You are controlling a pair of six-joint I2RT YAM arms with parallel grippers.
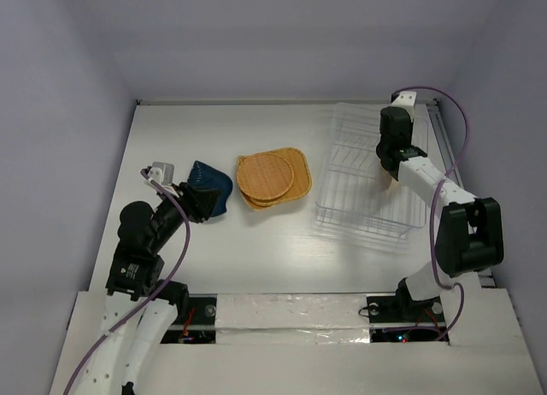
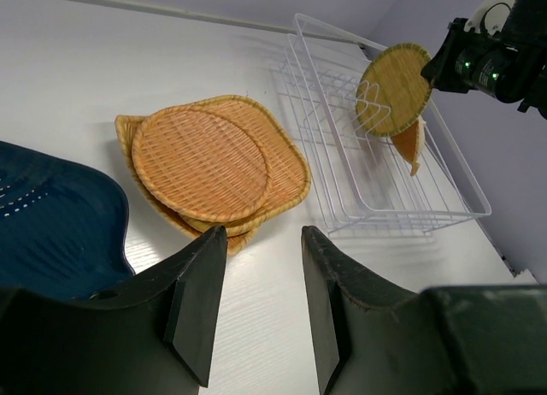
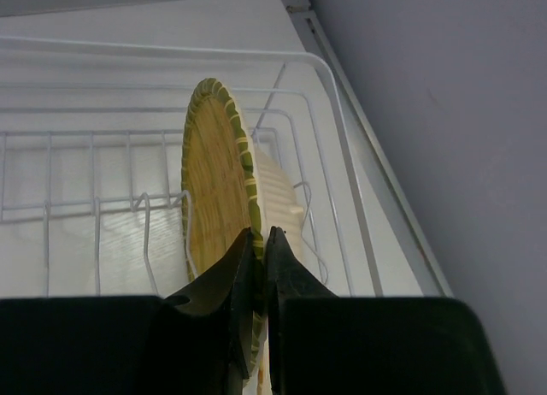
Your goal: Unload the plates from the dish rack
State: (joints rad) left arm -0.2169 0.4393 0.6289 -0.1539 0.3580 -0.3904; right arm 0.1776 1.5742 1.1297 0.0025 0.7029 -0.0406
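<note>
The white wire dish rack (image 1: pixel 346 194) stands at the right. In it a round woven plate with a green rim (image 3: pixel 214 185) stands on edge in the prongs, and my right gripper (image 3: pixel 261 238) is shut on its rim from above. A paler plate (image 3: pixel 280 198) stands just behind it. A stack of orange woven plates (image 1: pixel 272 177) lies on the table left of the rack, with a dark blue plate (image 1: pixel 212 188) further left. My left gripper (image 2: pixel 261 275) hovers low over the table beside the blue plate (image 2: pixel 51 224), open with nothing between its fingers.
The rack (image 2: pixel 376 185) sits close to the right wall and the table's raised back edge (image 3: pixel 299 6). White tabletop lies between the plate stack (image 2: pixel 214 164) and the rack. The arm bases stand at the near edge.
</note>
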